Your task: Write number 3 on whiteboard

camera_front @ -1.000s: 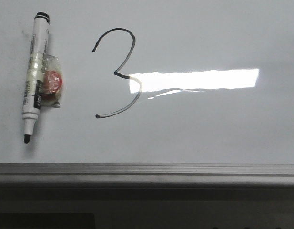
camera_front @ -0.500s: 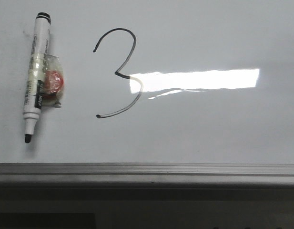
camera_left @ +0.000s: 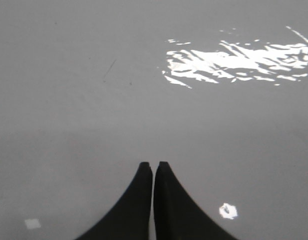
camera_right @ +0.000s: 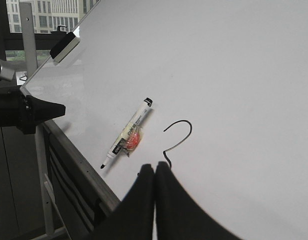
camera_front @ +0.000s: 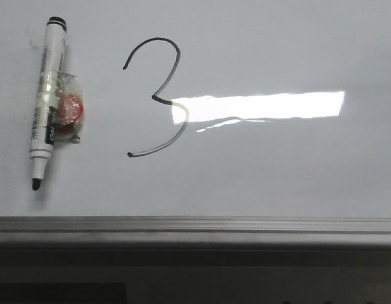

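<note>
— One digit on the whiteboard [camera_front: 258, 38]?
— Yes: number 3 [camera_front: 158, 95], thin black line, left of centre in the front view, lower loop crossing the end of a bright glare patch [camera_front: 258, 106]. Only the upper loop visible in the right wrist view [camera_right: 177, 135], lower part hidden behind the fingers.
— Beside it?
— Marker pen [camera_front: 47, 101], uncapped, lying flat near the left side, well apart from the digit, tip pointing toward the grey frame strip [camera_front: 195, 225]. Red lump in clear wrapping [camera_front: 70, 111] taped against the barrel. Same pen seen lying slantwise in the right wrist view [camera_right: 128, 131].
— Left gripper [camera_left: 154, 167]?
— Closed, fingertips nearly touching, nothing between them. Hangs over plain grey surface with glare.
— Right gripper [camera_right: 154, 167]?
— Also closed and empty, dark fingers pressed together, above the board near the digit.
— Anything else?
— Black and white eraser [camera_right: 65, 46] at the far corner of the board; black arm part [camera_right: 24, 112] off the board's edge; buildings [camera_right: 54, 12] beyond.
</note>
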